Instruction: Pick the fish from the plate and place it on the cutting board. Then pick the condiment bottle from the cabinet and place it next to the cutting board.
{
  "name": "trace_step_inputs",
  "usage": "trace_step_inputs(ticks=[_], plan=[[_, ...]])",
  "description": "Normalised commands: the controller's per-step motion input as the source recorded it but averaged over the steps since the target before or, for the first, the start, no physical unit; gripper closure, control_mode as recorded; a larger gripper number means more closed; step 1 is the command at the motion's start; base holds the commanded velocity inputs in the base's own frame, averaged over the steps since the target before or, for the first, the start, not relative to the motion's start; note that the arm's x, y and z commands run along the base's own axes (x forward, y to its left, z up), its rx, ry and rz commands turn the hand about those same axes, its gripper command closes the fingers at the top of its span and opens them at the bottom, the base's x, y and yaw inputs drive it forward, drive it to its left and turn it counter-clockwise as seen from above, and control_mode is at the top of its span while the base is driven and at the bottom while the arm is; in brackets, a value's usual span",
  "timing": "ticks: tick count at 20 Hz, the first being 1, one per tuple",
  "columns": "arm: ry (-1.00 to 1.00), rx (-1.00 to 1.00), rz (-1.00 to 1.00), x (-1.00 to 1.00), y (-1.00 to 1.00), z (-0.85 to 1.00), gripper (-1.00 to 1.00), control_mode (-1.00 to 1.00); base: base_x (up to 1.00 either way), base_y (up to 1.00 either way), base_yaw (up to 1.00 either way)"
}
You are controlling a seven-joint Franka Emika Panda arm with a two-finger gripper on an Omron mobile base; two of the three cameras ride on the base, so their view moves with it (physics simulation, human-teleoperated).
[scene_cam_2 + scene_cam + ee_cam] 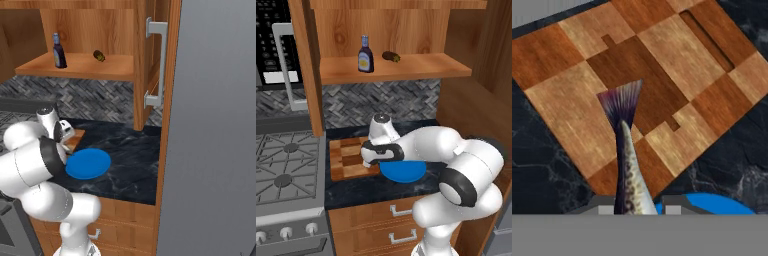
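Observation:
In the hand view my gripper (635,207) is shut on the fish (627,150). The fish hangs tail-first over the near part of the checkered cutting board (662,65), with the blue plate (722,202) just beside the fingers. From the base, the hand sits above the seam between the cutting board (343,157) and the plate (403,172), and the plate (89,163) lies bare. The condiment bottle (365,55) stands upright on the cabinet (406,67) shelf, also seen as the bottle (59,51) at the shelf's left.
A stubby dark oblong item (391,56) lies on the shelf to the right of the bottle. A gas stove (286,165) adjoins the counter on the left. The cabinet door (155,65) stands open, with a tall grey panel (215,125) at the right.

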Motion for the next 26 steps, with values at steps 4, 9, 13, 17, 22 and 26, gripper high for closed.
trace_step_inputs(ticks=[4, 9, 13, 17, 22, 26], plan=[[0.0, 0.0, 0.0, 0.0, 0.37, 0.01, 1.0, -1.0, 0.0, 0.0, 0.0], [-0.02, 0.0, 0.0, 0.0, 0.25, 0.0, 1.0, -1.0, 0.0, 0.0, 0.0], [-0.05, 0.0, 0.0, 0.09, 0.16, -0.02, 1.0, -1.0, 0.0, 0.0, 0.0], [-0.05, 0.0, 0.0, 0.22, 0.16, -0.07, 1.0, -1.0, 0.0, 0.0, 0.0], [-0.07, 0.0, 0.0, 0.24, 0.14, -0.17, 1.0, -1.0, 0.0, 0.0, 0.0], [-0.07, 0.0, 0.0, 0.23, 0.15, -0.2, 1.0, -1.0, 0.0, 0.0, 0.0]])
